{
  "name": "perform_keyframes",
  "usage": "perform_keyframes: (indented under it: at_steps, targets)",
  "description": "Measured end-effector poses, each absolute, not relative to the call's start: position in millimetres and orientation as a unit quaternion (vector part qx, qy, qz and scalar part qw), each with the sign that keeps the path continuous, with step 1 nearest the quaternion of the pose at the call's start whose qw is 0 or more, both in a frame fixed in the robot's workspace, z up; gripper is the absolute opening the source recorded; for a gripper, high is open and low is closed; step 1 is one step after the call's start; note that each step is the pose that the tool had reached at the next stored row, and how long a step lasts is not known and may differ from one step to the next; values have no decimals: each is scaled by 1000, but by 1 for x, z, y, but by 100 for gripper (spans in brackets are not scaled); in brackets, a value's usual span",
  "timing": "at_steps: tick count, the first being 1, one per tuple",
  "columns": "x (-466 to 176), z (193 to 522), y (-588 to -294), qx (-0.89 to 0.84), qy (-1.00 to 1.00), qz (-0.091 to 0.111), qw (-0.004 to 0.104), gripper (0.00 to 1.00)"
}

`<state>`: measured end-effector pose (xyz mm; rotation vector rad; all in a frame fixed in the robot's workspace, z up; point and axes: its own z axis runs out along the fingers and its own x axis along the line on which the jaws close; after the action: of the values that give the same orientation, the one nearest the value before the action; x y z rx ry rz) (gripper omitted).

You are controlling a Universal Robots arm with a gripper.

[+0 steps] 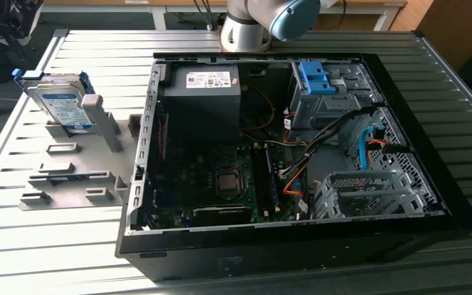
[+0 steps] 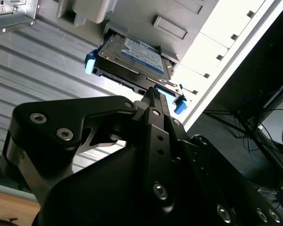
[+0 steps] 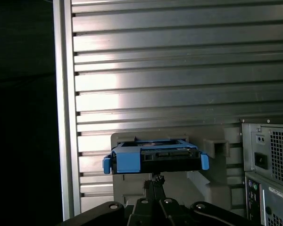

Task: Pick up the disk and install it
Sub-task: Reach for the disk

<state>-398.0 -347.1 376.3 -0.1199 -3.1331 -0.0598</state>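
The disk (image 1: 62, 104) stands on edge in a grey holder (image 1: 96, 123) on the slatted table, at the exterior view's left. It is a silver drive with a white-and-blue label and a blue frame. In both wrist views the disk (image 2: 132, 59) (image 3: 155, 155) lies ahead of my gripper (image 2: 152, 92) (image 3: 155, 178), with a gap between them. The black fingers are pressed together and hold nothing. My arm's base (image 1: 248, 27) stands at the table's far edge.
An open computer case (image 1: 142, 147) lies on the table beside the holder, with a grey power-supply box (image 1: 203, 92), a bare blue clip (image 1: 316, 77) and a metal drive cage (image 1: 367, 193) inside. Its rear panel (image 3: 269, 155) shows in the first wrist view.
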Motion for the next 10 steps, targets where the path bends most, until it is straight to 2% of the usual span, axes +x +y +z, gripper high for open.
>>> perform_keyframes:
  at_steps: [10]
  targets:
    - [-400, 376, -347, -38, -999, -19, 3, 11]
